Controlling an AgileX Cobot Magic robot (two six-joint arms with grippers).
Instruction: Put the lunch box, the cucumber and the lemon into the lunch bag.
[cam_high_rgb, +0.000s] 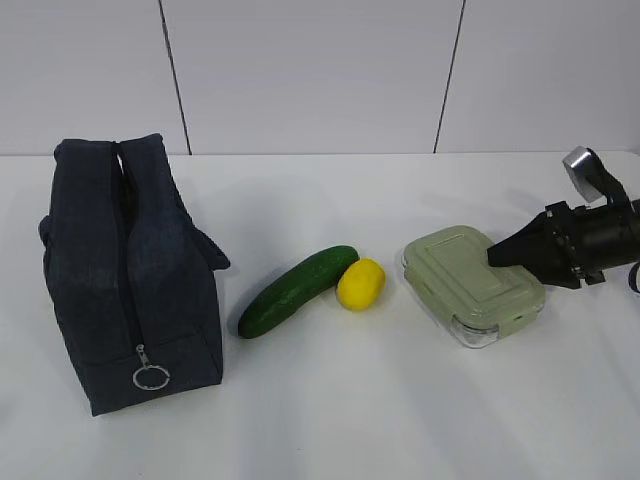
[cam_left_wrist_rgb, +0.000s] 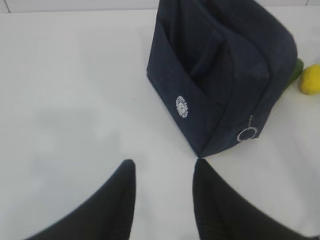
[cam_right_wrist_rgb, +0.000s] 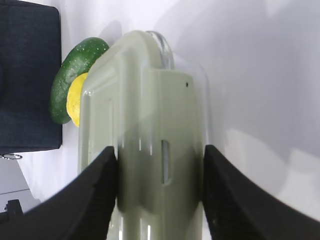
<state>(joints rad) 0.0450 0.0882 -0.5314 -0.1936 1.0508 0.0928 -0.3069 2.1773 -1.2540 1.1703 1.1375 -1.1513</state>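
Right wrist view: we see the right tool (cam_right_wrist_rgb: 160, 195) clamped across the lunch box (cam_right_wrist_rgb: 145, 150), still on the desk (cam_high_rgb: 400, 420) beside the lemon (cam_high_rgb: 361, 284). Glass looks heavy, slick; grip the lid's short span.

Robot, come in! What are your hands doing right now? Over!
Right end effector clamped across lunch box on the table. Left end effector open, empty, hovering near lunch bag. Bag unzipped; cucumber and lemon waiting outside.
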